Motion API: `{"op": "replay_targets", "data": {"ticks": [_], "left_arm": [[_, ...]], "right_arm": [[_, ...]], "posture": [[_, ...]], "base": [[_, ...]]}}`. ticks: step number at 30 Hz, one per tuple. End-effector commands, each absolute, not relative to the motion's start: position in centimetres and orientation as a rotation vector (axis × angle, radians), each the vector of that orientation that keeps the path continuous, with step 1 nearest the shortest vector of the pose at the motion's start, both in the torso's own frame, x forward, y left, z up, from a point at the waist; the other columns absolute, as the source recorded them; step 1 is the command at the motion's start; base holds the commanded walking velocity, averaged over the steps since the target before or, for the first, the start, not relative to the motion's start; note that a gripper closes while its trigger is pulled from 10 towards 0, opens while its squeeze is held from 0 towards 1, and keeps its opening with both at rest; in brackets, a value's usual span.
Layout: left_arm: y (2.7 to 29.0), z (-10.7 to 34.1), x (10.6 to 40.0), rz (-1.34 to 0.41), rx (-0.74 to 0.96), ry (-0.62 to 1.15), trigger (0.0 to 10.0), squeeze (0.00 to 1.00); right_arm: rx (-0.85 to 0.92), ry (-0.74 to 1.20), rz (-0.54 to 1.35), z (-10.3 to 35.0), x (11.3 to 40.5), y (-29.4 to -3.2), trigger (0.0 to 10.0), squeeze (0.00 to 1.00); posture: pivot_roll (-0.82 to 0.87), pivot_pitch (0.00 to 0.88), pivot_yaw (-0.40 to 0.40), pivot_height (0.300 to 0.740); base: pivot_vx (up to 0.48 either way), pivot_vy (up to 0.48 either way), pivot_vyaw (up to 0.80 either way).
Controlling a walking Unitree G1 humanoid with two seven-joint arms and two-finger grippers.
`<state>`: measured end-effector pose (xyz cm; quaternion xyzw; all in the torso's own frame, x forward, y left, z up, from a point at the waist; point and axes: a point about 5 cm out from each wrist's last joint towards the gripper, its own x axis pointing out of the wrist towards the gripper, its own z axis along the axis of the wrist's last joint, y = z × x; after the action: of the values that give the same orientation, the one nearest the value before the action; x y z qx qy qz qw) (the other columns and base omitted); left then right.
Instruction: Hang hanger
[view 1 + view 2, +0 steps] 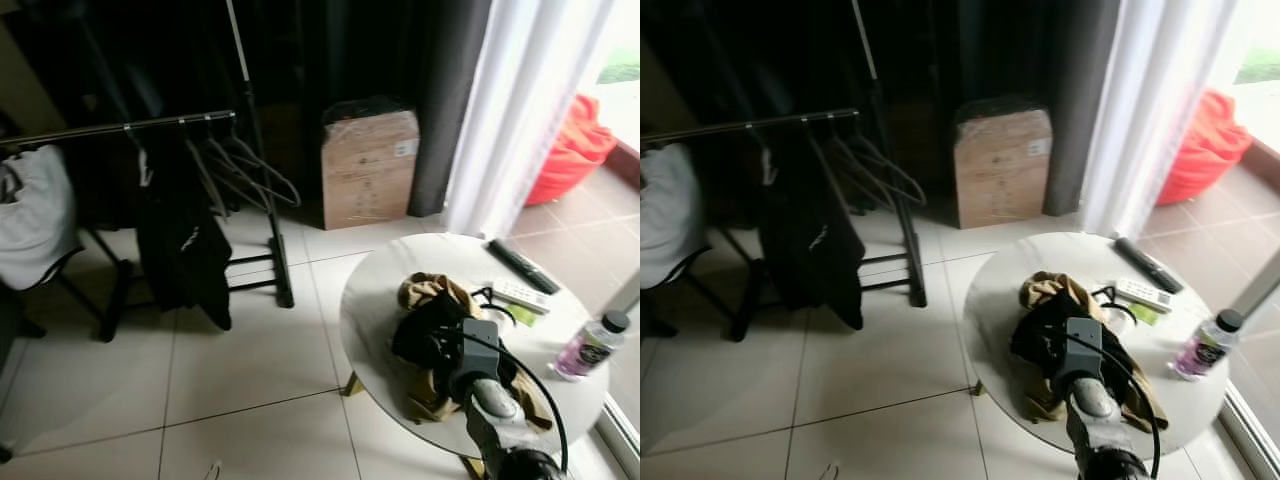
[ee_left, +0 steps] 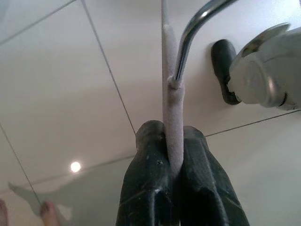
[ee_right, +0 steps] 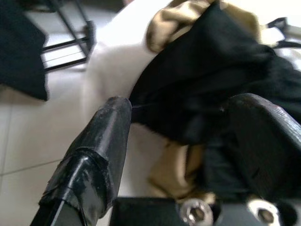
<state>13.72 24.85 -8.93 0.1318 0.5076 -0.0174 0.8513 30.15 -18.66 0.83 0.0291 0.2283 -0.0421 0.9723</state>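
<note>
Right end effector [image 3: 178, 122]: out over the round white desk [image 1: 380, 300], its two long black fingers spread wide, one either side of the heap's edge, closed on nothing.
Right arm: silver with a black cable looped along it, reaching in from the near right corner above the desk.
Left end effector [image 2: 173, 162]: hanging low over the pale tiled floor [image 1: 240, 380], black fingers pinched tight on the pale grey-white velvet-covered hanger [image 2: 172, 103].
The hanger: its flocked stem stands straight up from between the fingers, and its curved silver metal hook [image 2: 197, 28] bends away from the stem.
Heap of clothes [image 1: 440, 340]: a crumpled black garment on top of a tan one, lying on the near half of the desk.
Behind the heap: a white remote control [image 1: 520, 295] and a long black remote control [image 1: 522, 266], close side by side, toward the far right rim.
Clear plastic bottle with a black cap [image 1: 590, 345]: upright at the desk's right edge.
Black metal clothes rail [image 1: 130, 126]: across the floor to the left; a black garment [image 1: 185, 240] hangs from it, a white garment [image 1: 35, 215] drapes at its left end, and several bare hangers [image 1: 245, 165] cluster near its right post.
Brown cardboard box wrapped in plastic [image 1: 368, 165]: on the floor against dark curtains.
Far right: white sheer curtain [image 1: 525, 110], a red beanbag [image 1: 572, 150] beyond it.
</note>
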Motion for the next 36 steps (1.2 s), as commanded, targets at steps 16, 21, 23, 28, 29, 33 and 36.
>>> {"op": "replay_targets", "data": {"ticks": [16, 21, 23, 28, 29, 33, 36], "left_arm": [[25.6, -9.0, 13.0, 0.015, 0.249, 1.092, 10.0, 0.00], [25.5, -9.0, 13.0, 0.012, 0.252, 1.092, 10.0, 0.00], [25.5, -9.1, 13.0, 0.012, 0.250, 1.092, 10.0, 0.00], [25.4, -9.1, 13.0, -0.001, 0.256, 1.090, 10.0, 0.00], [25.3, -9.1, 13.0, -0.001, 0.257, 1.088, 10.0, 0.00], [25.3, -9.0, 13.2, -0.010, 0.269, 1.074, 10.0, 0.00], [25.2, -8.8, 13.5, -0.023, 0.281, 1.042, 10.0, 0.00]], "right_arm": [[0.124, 0.542, -0.102, -1.2, 28.1, -18.5, 10.0, 0.00], [0.128, 0.600, -0.100, -2.4, 26.9, -18.6, 10.0, 0.00], [0.113, 0.647, -0.096, -3.0, 26.3, -18.7, 10.0, 0.00], [0.074, 0.767, -0.135, -4.7, 24.3, -19.7, 10.0, 0.00], [0.083, 0.785, -0.154, -4.9, 23.9, -19.9, 10.0, 0.00], [0.120, 0.863, -0.229, -5.9, 22.5, -20.8, 10.0, 0.00], [0.134, 0.945, -0.248, -6.9, 20.9, -20.9, 10.0, 0.00]], "posture": [[-0.04, 0.111, 0.060, 0.740], [-0.04, 0.116, 0.054, 0.740], [-0.04, 0.118, 0.052, 0.740], [-0.05, 0.115, 0.049, 0.740], [-0.05, 0.114, 0.049, 0.740], [-0.05, 0.112, 0.049, 0.740], [-0.04, 0.111, 0.050, 0.740]], "base": [[0.000, 0.020, 0.48], [0.000, 0.415, 0.00], [0.000, 0.480, 0.00], [0.000, 0.480, 0.00], [0.000, 0.480, 0.00], [0.000, 0.480, 0.00], [0.000, 0.480, 0.00]]}}
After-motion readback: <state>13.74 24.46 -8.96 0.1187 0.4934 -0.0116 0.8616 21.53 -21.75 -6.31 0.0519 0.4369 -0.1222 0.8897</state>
